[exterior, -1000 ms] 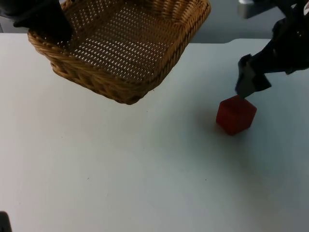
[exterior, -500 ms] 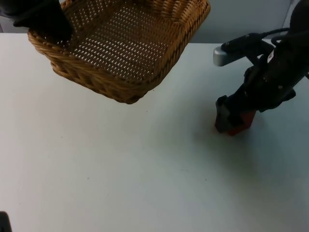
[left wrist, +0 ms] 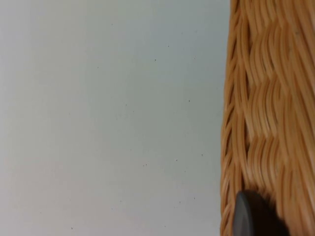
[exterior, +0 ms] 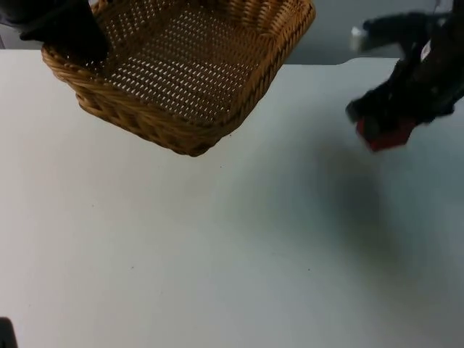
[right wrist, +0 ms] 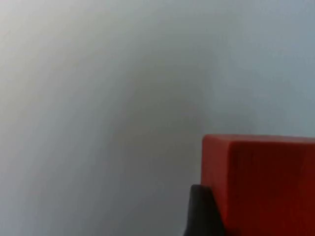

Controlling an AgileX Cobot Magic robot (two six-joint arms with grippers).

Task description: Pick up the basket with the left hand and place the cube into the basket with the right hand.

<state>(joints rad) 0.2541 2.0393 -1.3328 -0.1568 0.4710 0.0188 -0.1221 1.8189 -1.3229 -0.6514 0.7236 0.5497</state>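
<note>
Top view: right gripper point(exterior: 383, 129) now carrying red cube point(exterior: 386, 135) clear of tabletop point(exterior: 217, 254), at 2 o'clock; a second ago cube was sitting lower on tabletop with jaws only closing in. Grasp and lift done, so transfer toward basket point(exterior: 181, 72) looks next. Left gripper point(exterior: 61, 29) holding basket raised at 11 o'clock, unchanged, waiting.

Left wrist view: fingertip point(left wrist: 256, 216) pressing on woven basket wall point(left wrist: 268, 108), jaws clamping rim.

Right wrist view: cube point(right wrist: 261, 184) sitting against fingertip point(right wrist: 202, 211), jaws gripping it above tabletop.
</note>
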